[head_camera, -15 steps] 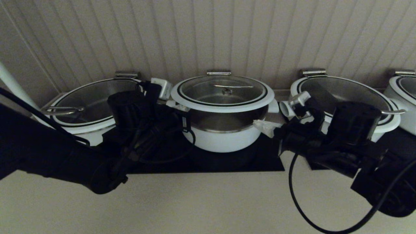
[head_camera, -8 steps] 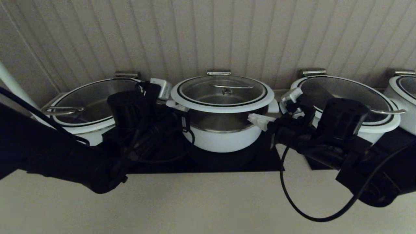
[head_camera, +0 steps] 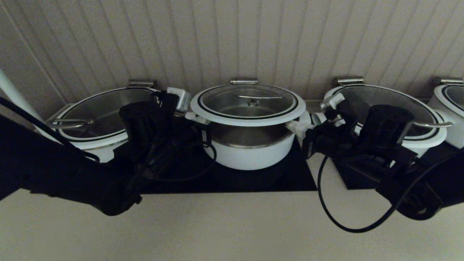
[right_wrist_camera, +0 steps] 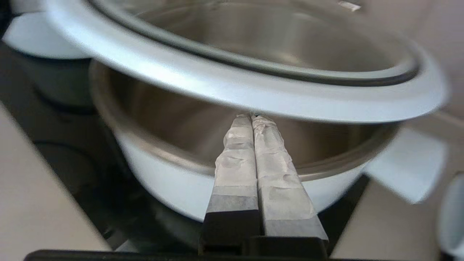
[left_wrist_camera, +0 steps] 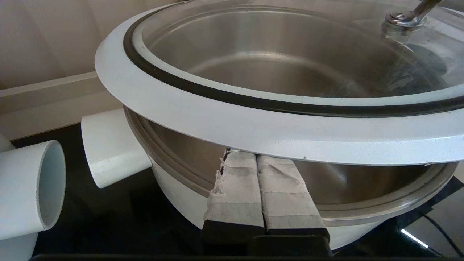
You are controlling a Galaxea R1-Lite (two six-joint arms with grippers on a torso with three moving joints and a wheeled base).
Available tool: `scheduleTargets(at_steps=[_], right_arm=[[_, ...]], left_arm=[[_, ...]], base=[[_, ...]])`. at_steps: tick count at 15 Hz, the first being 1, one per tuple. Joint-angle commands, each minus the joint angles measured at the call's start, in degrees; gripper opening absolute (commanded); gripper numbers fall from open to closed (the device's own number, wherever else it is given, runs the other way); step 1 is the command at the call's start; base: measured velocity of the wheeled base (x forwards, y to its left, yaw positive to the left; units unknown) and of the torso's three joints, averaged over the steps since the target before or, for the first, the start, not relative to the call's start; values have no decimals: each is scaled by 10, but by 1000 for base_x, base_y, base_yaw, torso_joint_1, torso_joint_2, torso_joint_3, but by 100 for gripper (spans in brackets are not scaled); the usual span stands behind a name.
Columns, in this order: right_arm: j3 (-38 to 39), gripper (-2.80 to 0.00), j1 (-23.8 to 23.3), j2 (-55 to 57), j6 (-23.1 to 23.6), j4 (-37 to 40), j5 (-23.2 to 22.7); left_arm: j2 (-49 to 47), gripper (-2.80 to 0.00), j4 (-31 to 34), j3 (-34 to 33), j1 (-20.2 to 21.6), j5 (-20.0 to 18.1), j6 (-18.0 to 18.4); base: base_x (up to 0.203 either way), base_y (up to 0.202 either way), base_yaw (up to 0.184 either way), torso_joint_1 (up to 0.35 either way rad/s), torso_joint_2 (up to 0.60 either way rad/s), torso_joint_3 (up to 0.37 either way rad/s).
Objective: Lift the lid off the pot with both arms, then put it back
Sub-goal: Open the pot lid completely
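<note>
While my two arms reach in from both sides, my left tool sits at the 9 o'clock side of the lid and my right tool sits at the 3 o'clock side. Both arms are black and bent low over the bench, with cables hanging off them.

The lid is round glass with a wide white rim, a thin black ring and a steel bar handle on top. It is lifted up above the pot, so I can see a gap and the shiny steel inside under it. The pot is white, stands on a black mat in the middle of the bench, and has a short white stub on its side.

My left tool has its two pale wrapped fingers pressed flat together, with nothing between them. The tips touch the underside of the lid's white rim. My right tool is closed the same way, and its tips sit right under the lid's rim too.

More white pots with lids stand at the 9 o'clock and 3 o'clock sides.
</note>
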State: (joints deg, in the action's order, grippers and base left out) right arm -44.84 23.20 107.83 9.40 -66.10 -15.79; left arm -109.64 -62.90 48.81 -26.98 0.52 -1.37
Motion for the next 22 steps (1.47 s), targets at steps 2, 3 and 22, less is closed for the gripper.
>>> scheduleTargets(at_steps=[2, 3, 22], right_arm=[[-19, -280, -4, 14, 1, -21, -1], [-27, -280, -4, 16, 1, -22, -1], [-129, -280, -4, 32, 1, -20, -3]], left_arm=[[-2, -280, -4, 0, 0, 0, 0], [-3, -280, -4, 0, 0, 0, 0], [16, -280, -46, -91, -1, -1, 11]], base=[[0, 0, 0, 0, 0, 0], [0, 0, 0, 0, 0, 0], [0, 0, 0, 0, 0, 0]])
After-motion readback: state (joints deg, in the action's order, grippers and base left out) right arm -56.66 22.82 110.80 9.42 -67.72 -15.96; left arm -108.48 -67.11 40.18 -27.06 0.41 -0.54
